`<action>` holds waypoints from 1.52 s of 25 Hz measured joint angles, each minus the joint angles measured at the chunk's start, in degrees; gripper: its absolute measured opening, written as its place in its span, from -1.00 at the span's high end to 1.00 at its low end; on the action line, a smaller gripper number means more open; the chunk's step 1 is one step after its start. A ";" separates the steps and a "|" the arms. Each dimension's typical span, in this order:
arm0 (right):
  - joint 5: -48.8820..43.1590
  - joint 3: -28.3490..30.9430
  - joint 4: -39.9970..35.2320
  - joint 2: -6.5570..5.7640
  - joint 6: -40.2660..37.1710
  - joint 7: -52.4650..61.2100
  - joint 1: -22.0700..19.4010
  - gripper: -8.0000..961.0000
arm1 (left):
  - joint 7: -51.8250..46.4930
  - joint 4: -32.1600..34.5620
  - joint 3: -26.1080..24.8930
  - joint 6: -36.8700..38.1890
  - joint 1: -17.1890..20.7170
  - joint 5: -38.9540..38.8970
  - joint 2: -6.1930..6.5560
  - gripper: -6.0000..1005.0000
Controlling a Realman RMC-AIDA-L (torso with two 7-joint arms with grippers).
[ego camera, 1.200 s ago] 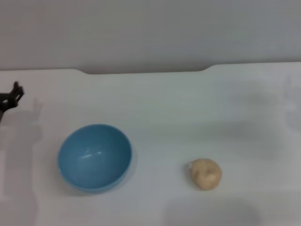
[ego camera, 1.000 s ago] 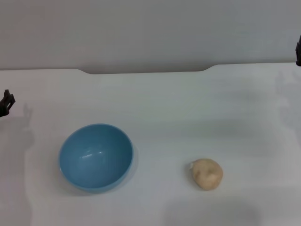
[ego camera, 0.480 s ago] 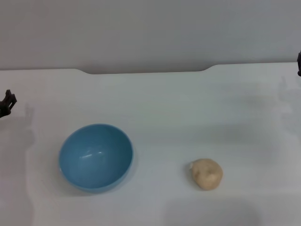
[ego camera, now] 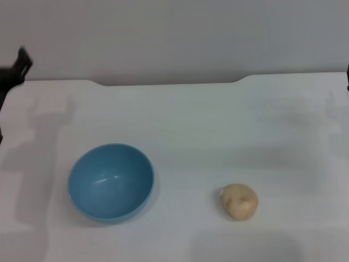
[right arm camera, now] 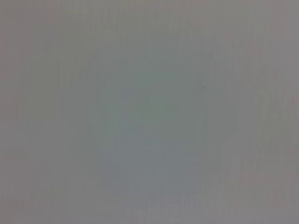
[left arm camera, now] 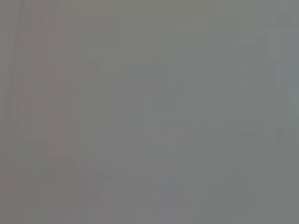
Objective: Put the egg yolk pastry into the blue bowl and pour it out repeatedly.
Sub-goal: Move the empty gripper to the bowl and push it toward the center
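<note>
The blue bowl [ego camera: 110, 182] is the biggest thing on the white table [ego camera: 218, 125]: round, deep, glossy, plain, standing upright and empty, with a highlight on its inner wall. It looks rigid and smooth, likely slick under hard fingers, so I would judge the rim the only sensible place to pinch it, one finger inside and one outside, with a firm enough grip that it does not swing when tipped. The egg yolk pastry [ego camera: 239, 201] is far smaller, a pale tan ball with a lumpy, cracked crust, lying on the table well apart from the bowl. It is probably light and crumbly, so it wants a gentle squeeze across its widest part from above; too much force could break the shell, and its roundness may let it roll if nudged off centre. From the left gripper [ego camera: 15, 71], a dark shape at the table's far left edge, the bowl lies nearer the robot and a little inward, the pastry much farther across. The right gripper [ego camera: 347, 77] shows only as a sliver at the far right edge; the pastry sits inward and nearer the robot from there. I cannot tell whether either gripper is spread or closed, and both wrist views show only blank grey.
</note>
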 joint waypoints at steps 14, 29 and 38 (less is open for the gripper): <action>-0.02 -0.09 -0.46 0.07 -0.20 0.00 -0.88 0.24 | 8.16 47.94 -11.47 -66.16 8.10 11.03 0.12 -0.74; -0.02 -0.09 -0.55 0.06 -0.23 0.00 -0.92 0.24 | 15.62 52.00 -19.19 -102.60 -1.34 11.50 -0.67 -0.74; -0.02 -0.09 -0.67 0.06 -0.22 0.00 -0.76 0.24 | 16.17 45.07 -19.87 -109.78 -6.06 11.46 -0.86 -0.73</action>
